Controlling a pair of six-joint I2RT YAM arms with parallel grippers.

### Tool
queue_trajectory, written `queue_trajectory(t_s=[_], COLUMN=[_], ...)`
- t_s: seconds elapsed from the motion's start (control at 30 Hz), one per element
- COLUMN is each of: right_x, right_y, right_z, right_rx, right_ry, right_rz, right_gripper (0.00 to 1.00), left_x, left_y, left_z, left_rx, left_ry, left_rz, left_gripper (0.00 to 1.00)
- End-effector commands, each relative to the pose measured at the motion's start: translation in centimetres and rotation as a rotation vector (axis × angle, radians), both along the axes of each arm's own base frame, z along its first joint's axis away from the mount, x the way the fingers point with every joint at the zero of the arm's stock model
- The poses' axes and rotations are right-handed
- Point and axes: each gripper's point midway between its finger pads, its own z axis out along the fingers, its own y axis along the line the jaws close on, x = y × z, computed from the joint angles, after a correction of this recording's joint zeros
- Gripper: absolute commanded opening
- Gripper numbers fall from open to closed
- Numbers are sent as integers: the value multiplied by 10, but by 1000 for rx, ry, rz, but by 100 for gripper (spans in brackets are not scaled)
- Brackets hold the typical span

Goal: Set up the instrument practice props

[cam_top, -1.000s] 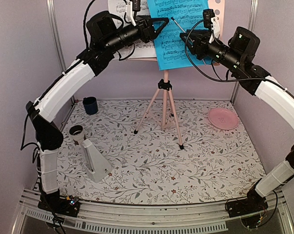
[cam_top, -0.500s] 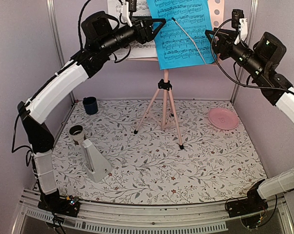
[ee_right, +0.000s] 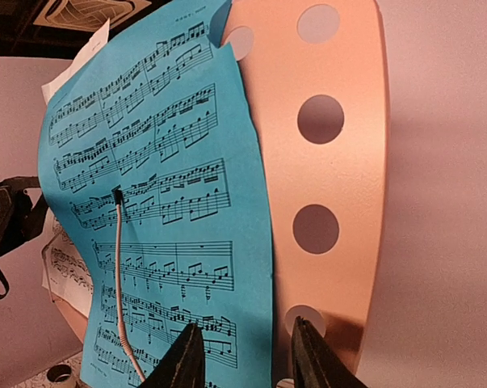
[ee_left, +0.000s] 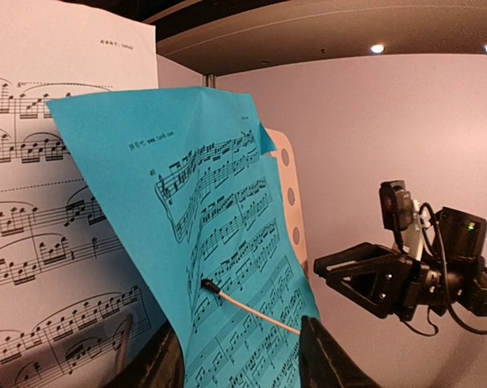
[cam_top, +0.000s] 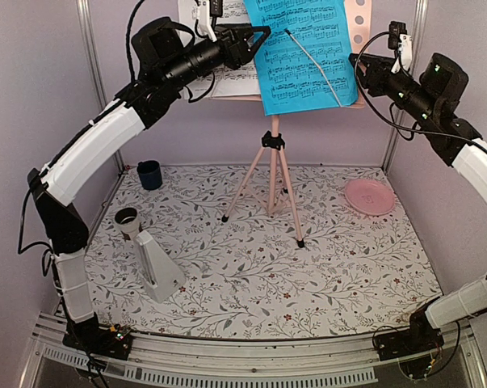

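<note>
From where I stand I count one pink tripod music stand (cam_top: 273,141) with a hole-punched tray. There are two pages of printed music, one white sheet (ee_left: 33,242) and one bright blue sheet (cam_top: 304,56). I also see one small white pyramid-shaped metronome (cam_top: 157,265), one dark blue cup (cam_top: 149,174), one round pink plate (cam_top: 369,196), one small pale round pot (cam_top: 127,218) I can't identify, and two white-and-black robot arms, the left arm (cam_top: 98,153) and the right arm (cam_top: 477,174).

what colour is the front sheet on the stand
The front sheet is bright blue with black notes, clearest in the right wrist view.
</note>
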Motion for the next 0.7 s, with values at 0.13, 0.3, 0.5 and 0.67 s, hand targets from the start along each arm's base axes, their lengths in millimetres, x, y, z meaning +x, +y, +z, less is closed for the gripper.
queue_trajectory(t_s=[0.13,0.3,0.5,0.67], right_x=[13,14,11,8], right_y=[16,22,18,13], right_z=[7,12,14,12], right_rx=[33,39,52,55], right_ry=[17,11,-5,-17], right_rz=[83,116,103,81], right_gripper=[36,26,0,0], left_x=[-8,-10,-6,-5], left_y=[4,5,1,4], left_z=[15,18,9,0], left_rx=[-25,-28,-11,-7], left_ry=[-38,-47,-22,1], left_rz=[-9,-16,-16,-9], left_gripper=[47,46,47,49])
